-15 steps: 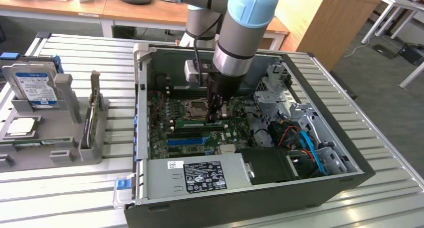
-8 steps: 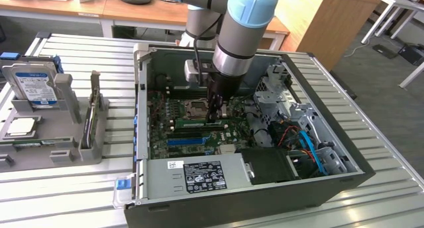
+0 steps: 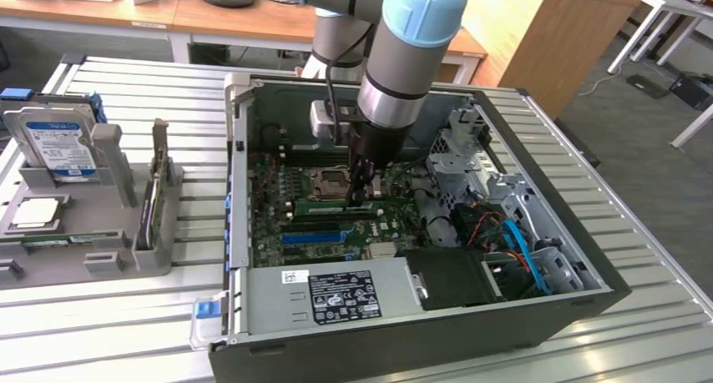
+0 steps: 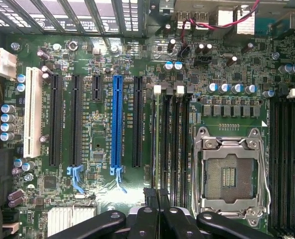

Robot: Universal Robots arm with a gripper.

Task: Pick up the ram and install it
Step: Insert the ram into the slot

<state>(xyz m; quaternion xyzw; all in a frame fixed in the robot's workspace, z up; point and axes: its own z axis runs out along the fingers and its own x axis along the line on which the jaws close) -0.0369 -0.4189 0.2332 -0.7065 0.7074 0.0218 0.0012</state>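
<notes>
The ram [image 3: 323, 206], a thin green stick with a small label, stands on edge in a memory slot on the motherboard [image 3: 279, 224], beside the CPU socket [image 3: 331, 181]. My gripper [image 3: 359, 199] reaches straight down into the open computer case [image 3: 240, 174] and is shut at the end of the ram nearer the exterior view's right. In the wrist view the ram [image 4: 157, 144] shows edge-on as a thin line running away from the gripper [image 4: 157, 194]. The black fingertips [image 4: 149, 195] are pressed close together on either side of it.
A blue slot strip [image 4: 118, 124] and black expansion slots lie beside the memory slots. The empty CPU socket [image 4: 229, 172] sits on the other side. The power supply [image 3: 334, 293] and drive cages [image 3: 490, 191] crowd the case. A grey rack [image 3: 112, 199] holds a hard drive [image 3: 56, 145].
</notes>
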